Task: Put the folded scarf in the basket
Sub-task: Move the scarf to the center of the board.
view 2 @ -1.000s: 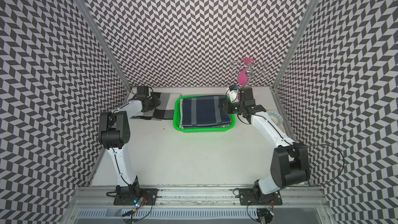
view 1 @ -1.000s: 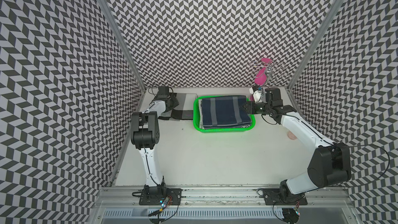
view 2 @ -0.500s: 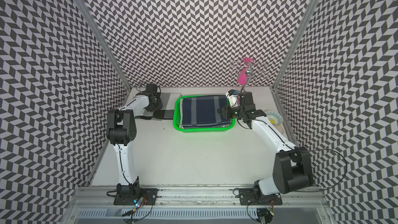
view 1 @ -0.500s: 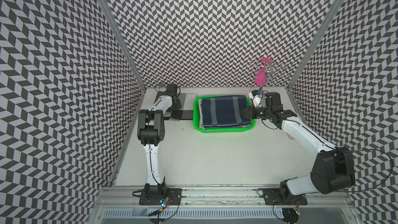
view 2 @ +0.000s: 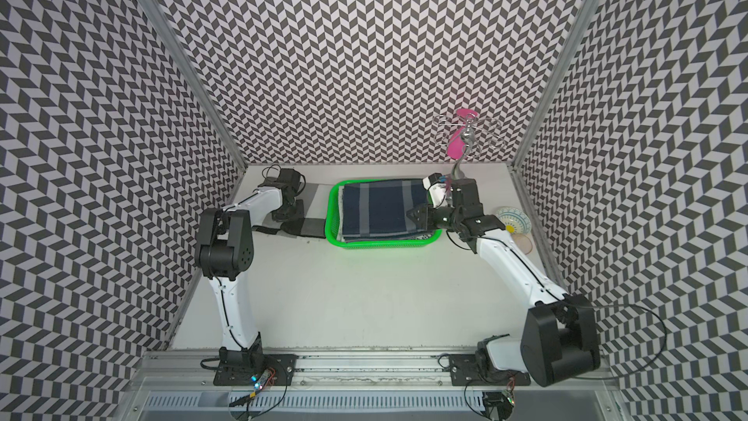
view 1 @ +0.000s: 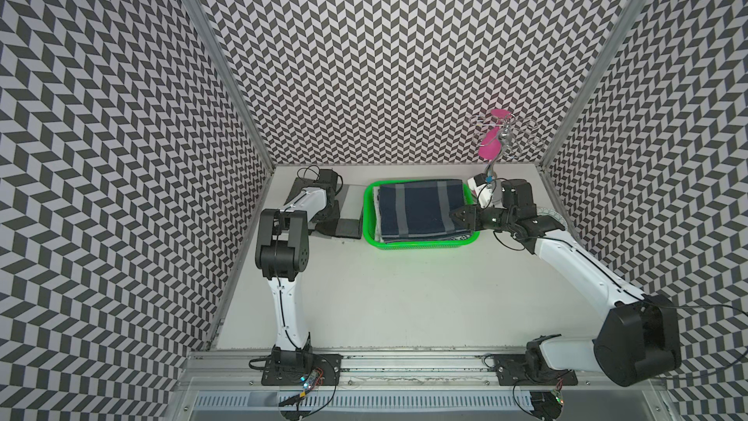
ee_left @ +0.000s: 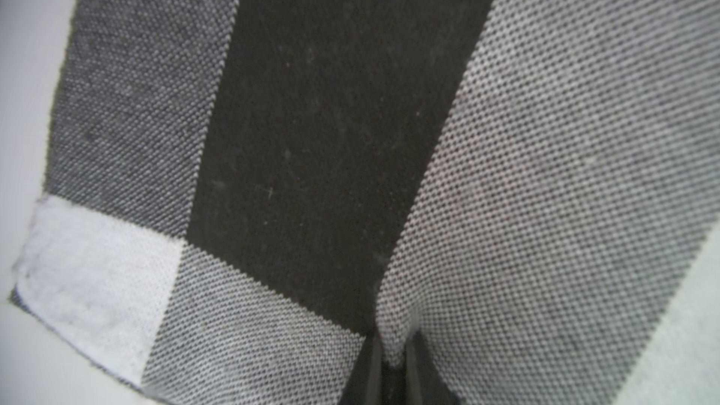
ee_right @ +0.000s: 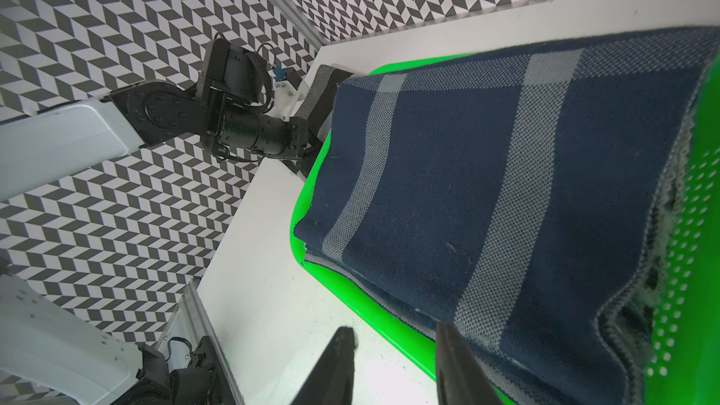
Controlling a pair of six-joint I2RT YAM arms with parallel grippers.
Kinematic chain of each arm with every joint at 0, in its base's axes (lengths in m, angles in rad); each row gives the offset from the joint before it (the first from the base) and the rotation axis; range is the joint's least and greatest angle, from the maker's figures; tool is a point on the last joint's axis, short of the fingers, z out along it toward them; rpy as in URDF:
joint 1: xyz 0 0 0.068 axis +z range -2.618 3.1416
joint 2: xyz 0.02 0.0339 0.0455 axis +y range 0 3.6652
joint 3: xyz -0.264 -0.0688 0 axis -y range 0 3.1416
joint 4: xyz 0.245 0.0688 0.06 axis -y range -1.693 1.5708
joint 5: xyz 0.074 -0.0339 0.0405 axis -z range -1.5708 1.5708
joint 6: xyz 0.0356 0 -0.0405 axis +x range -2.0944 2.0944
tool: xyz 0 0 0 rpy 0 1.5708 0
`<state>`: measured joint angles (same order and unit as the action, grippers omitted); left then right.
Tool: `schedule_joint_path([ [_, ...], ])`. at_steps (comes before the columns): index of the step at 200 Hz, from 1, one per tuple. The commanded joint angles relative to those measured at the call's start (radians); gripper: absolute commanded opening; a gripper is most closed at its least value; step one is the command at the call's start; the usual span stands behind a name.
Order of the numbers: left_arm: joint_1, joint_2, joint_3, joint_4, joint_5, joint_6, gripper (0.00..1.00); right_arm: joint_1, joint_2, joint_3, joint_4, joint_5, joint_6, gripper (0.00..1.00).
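Note:
The green basket (view 1: pixel 421 245) (view 2: pixel 384 245) (ee_right: pixel 697 208) stands at the back of the table. A folded navy scarf with pale stripes (view 1: pixel 421 208) (view 2: pixel 380 206) (ee_right: pixel 487 188) fills it. Left of the basket, a folded grey, black and white scarf (view 1: pixel 349 229) (view 2: pixel 312 228) (ee_left: pixel 311 130) lies flat on the table. My left gripper (view 1: pixel 328 225) (ee_left: pixel 391 348) is down on it, shut, with a ridge of its fabric pinched between the jaws. My right gripper (view 1: pixel 455 214) (view 2: pixel 411 214) (ee_right: pixel 393 331) hangs open at the basket's right end, holding nothing.
A wire stand with a pink piece (view 1: pixel 502 139) rises at the back right corner. A patterned bowl (view 2: pixel 513 218) and a small disc (view 2: pixel 525 243) sit by the right wall. Patterned walls close in on three sides.
The left arm has swung in over the grey scarf and its jaws have closed on the fabric. The right gripper has edged toward the front of the table, still open.

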<state>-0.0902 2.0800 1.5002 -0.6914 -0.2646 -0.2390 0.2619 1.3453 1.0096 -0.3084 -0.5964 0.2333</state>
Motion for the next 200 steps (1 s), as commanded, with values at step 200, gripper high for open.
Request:
schedule_joint_path([
  [200,-0.025,-0.747,-0.468,0.17,0.548,-0.127,0.3,0.654,0.165,-0.268,0.572,0.34,0.365,0.62],
])
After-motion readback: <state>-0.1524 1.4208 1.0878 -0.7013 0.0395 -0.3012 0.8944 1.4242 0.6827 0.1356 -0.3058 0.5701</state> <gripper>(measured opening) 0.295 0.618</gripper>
